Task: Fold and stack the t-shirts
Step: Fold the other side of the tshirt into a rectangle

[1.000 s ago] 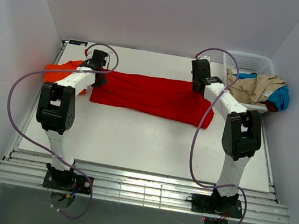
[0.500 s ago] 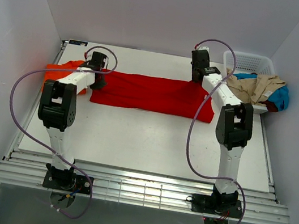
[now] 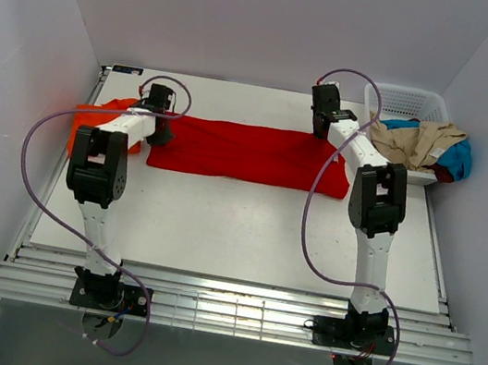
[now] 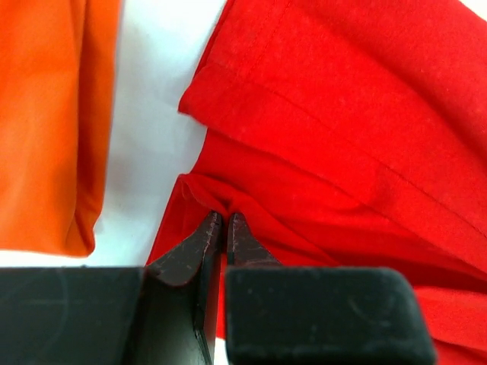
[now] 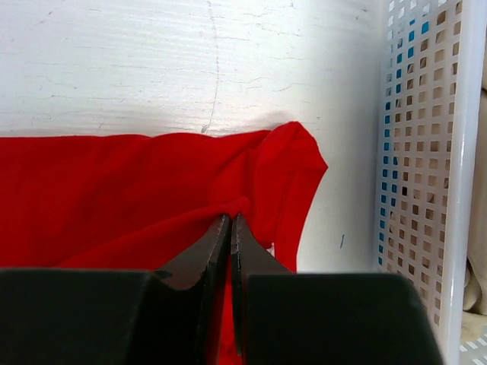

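The red t-shirt (image 3: 249, 152) lies in a long folded strip across the far part of the white surface (image 3: 236, 228). The left tool (image 4: 225, 217) pinches its left end and the right tool (image 5: 230, 219) pinches its right end (both clenched tight on cloth). An orange t-shirt (image 3: 92, 113) lies just left of it. A basket (image 3: 408, 99) of clothes sits far right.
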